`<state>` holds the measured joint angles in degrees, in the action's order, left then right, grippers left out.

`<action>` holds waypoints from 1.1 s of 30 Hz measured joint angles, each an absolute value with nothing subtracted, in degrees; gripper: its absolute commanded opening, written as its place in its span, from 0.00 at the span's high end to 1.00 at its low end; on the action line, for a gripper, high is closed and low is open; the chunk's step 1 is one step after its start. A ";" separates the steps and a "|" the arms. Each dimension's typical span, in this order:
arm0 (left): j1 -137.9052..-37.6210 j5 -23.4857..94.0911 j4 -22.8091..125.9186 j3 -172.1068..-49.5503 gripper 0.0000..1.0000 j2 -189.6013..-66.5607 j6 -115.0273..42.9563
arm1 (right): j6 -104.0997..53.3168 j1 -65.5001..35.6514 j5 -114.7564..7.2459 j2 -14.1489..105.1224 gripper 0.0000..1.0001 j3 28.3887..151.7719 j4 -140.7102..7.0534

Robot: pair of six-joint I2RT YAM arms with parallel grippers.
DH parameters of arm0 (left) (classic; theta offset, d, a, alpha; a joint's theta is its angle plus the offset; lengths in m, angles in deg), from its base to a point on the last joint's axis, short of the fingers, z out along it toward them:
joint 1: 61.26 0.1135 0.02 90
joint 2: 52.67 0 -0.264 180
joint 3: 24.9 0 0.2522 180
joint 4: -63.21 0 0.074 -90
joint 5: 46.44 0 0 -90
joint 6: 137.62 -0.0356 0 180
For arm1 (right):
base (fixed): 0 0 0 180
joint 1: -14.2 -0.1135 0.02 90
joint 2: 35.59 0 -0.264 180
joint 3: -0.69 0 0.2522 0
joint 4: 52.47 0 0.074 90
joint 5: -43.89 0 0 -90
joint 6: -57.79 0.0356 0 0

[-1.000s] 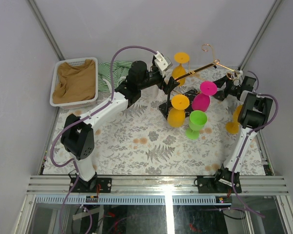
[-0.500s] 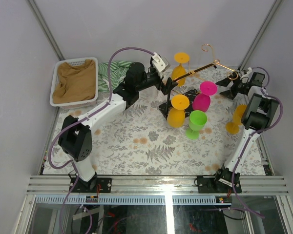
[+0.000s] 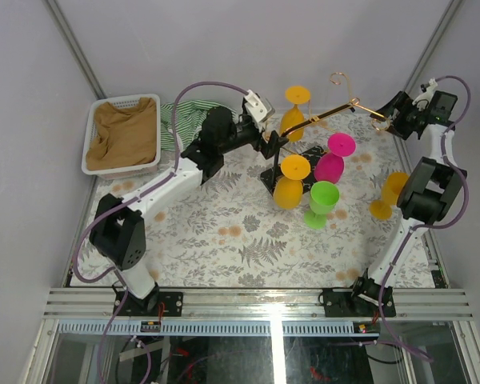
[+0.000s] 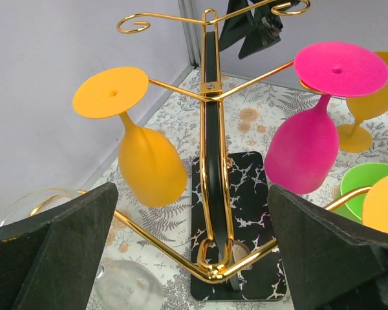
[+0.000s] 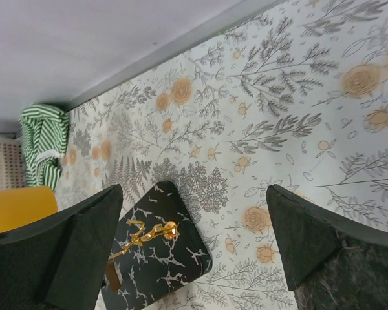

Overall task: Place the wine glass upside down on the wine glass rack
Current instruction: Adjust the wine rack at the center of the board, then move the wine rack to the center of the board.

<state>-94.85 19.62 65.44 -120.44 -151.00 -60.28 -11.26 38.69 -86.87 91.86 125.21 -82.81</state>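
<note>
Right arm has swung up and away toward the far right corner since the earlier frame. Its end effector was low beside the rack's right side. Left arm has barely moved beside the rack.

Right end effector (image 3: 394,114) hangs just off the tip of the rack's far-right gold arm. Wrist view: right end effector (image 5: 194,188) is spread wide and grasps nothing. Rack (image 5: 158,258) base sits well below it on the desk (image 5: 297,129).

Left end effector (image 3: 270,142) is at the rack's left side, level with the post. Wrist view: left end effector (image 4: 193,190) is released, fingers far apart, and faces the post head-on.

Rack (image 4: 210,161) stands upright on its black base near the desk (image 3: 224,232) centre, gold arms branching left and right.

Clear glass (image 4: 126,290) lies low in the gap between the left fingers, close to the left-hand one and just under the near gold arm. A clear disc shows beside that arm's end. Cannot tell whether the glass hangs from the arm or touches a finger.

Orange glass (image 4: 149,168) hangs foot-up on the left arm and pink glass (image 4: 304,152) foot-up on the right. Green glass (image 3: 323,198) stands upright on the desk just beside the base.

Basket (image 3: 124,136) with brown cloth sits far left, well apart.
</note>
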 measured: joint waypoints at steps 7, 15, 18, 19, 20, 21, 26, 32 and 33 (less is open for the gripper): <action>-94.85 20.01 66.20 -116.96 0.00 -146.89 -60.28 | -13.35 38.69 -79.13 88.39 0.00 125.82 -83.64; -94.85 22.64 68.04 -113.38 0.00 -138.56 -60.46 | -13.79 38.69 -75.46 83.21 0.01 125.49 -81.67; -94.82 24.84 68.26 -110.21 0.00 -134.39 -61.16 | -13.75 38.56 -75.48 81.07 0.00 125.47 -80.17; -94.82 25.72 68.24 -108.79 0.00 -133.10 -61.33 | -13.75 38.47 -75.50 80.39 0.00 125.47 -79.82; -94.80 26.53 68.11 -107.15 0.00 -131.79 -61.44 | -13.73 38.34 -75.48 79.80 0.01 125.47 -79.55; -94.78 27.18 67.89 -105.75 0.00 -130.80 -61.48 | -13.73 38.17 -75.50 79.19 0.01 125.47 -79.42; -94.58 30.40 67.17 -96.96 0.00 -126.52 -61.40 | -13.62 36.77 -75.68 77.48 0.00 126.69 -79.36; -94.54 33.13 67.01 -90.19 0.00 -124.75 -60.76 | -15.23 33.34 -75.98 76.70 0.00 131.37 -82.94; -94.48 33.54 67.01 -89.51 0.00 -124.53 -60.63 | -15.98 32.29 -75.94 76.48 0.00 132.62 -84.23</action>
<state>-94.48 33.54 67.01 -89.51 -124.53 -60.63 -15.98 32.29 -75.94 76.48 132.62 -84.23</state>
